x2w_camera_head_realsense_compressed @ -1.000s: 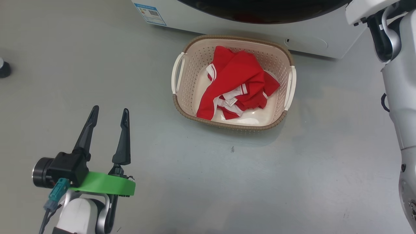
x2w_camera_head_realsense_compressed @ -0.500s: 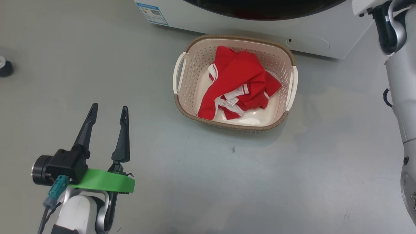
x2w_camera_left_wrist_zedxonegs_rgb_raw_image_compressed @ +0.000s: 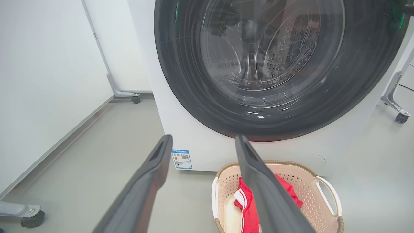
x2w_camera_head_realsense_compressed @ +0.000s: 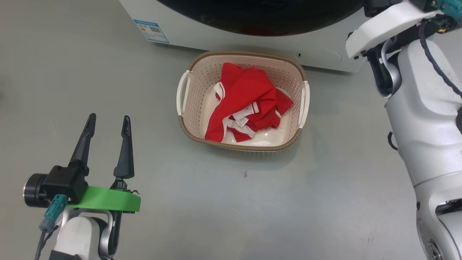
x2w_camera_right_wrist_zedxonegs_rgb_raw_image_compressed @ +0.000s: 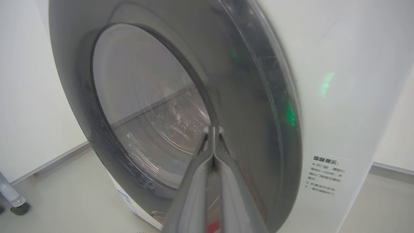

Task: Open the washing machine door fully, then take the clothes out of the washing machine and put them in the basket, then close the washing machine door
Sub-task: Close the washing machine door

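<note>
Clothes (x2w_camera_head_realsense_compressed: 245, 97) lie heaped in the basket (x2w_camera_head_realsense_compressed: 187, 131), which sits on the floor (x2w_camera_head_realsense_compressed: 252, 202) ahead and to the right of the left tool (x2w_camera_head_realsense_compressed: 109, 117), well apart from it. That tool hangs released above the floor, its two fingers spread wide. In its wrist view its right finger overlaps the basket and clothes, which lie beyond it, just beside the foot of the washer (x2w_camera_left_wrist_zedxonegs_rgb_raw_image_compressed: 200, 152). The door (x2w_camera_left_wrist_zedxonegs_rgb_raw_image_compressed: 181, 81) stands ahead of the tool, flat against the washer's front, with drum holes showing through its glass. A blue label (x2w_camera_left_wrist_zedxonegs_rgb_raw_image_compressed: 182, 159) on the washer's lower corner shows between the fingers, and casters (x2w_camera_left_wrist_zedxonegs_rgb_raw_image_compressed: 136, 99) of wheeled stands sit off to either side. The right tool (x2w_camera_right_wrist_zedxonegs_rgb_raw_image_compressed: 212, 129) is clenched, fingers pressed together, tips right at the door's glossy dark ring. Whether they touch it cannot be told. The right arm (x2w_camera_head_realsense_compressed: 422, 119) rises to the basket's right, clear of it.
</note>
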`<state>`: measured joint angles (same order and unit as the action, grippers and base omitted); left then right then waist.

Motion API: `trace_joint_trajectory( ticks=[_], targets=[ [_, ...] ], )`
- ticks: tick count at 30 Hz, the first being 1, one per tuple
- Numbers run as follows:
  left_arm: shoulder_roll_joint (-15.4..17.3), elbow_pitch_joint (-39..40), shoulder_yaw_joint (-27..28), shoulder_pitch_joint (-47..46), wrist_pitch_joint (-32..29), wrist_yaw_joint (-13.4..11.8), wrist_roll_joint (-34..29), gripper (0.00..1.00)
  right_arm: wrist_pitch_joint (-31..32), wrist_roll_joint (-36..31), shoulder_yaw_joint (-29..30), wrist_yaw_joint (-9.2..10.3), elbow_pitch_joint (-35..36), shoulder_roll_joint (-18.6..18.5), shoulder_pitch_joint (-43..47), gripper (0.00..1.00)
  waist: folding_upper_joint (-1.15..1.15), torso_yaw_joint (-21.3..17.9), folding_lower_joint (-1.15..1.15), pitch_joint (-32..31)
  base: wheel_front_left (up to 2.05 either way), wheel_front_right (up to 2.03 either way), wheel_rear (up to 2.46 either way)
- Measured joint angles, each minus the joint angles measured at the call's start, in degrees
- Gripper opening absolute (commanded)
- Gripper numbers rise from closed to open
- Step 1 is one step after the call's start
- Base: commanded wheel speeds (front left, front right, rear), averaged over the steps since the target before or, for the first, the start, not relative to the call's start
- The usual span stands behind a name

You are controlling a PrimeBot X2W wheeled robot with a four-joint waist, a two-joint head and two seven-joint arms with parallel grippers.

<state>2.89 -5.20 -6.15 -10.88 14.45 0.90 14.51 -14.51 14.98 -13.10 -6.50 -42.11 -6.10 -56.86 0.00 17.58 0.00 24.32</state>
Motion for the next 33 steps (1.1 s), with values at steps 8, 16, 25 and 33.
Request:
trace_joint_trajectory(
  ticks=[8, 16, 25, 33],
  targets=[
    [0.08, 0.01, 0.75, 0.03, 0.0, 0.54, -0.25, 1.0, -0.01, 1.2, -0.37, -0.16, 4.74, 0.9, 6.47, 0.0, 0.0, -2.49, 0.0, -2.02, 0.0, 0.0, 0.0],
    [0.11, -0.29, 0.92, 0.19, 0.0, 1.26, -0.88, 1.0, 0.0, 2.75, 0.77, -0.16, 9.95, 1.65, 14.54, 0.91, 0.0, -4.85, 0.0, -4.38, 0.0, 0.0, 0.0],
    [0.77, -1.94, 1.63, 1.42, 0.0, 1.43, -1.72, 1.0, 0.0, 3.09, 1.25, -0.05, 14.46, 2.3, 25.5, 1.0, 0.0, -7.65, 0.0, -8.2, 0.0, 0.0, 0.0],
    [1.54, -3.44, 1.53, 4.76, 0.0, 1.77, -2.0, 1.0, 0.0, 3.66, 1.67, 1.12, 16.71, 2.6, 36.11, 1.0, 0.0, -10.53, 0.0, -12.54, 0.0, 0.0, 0.0]
  ],
)
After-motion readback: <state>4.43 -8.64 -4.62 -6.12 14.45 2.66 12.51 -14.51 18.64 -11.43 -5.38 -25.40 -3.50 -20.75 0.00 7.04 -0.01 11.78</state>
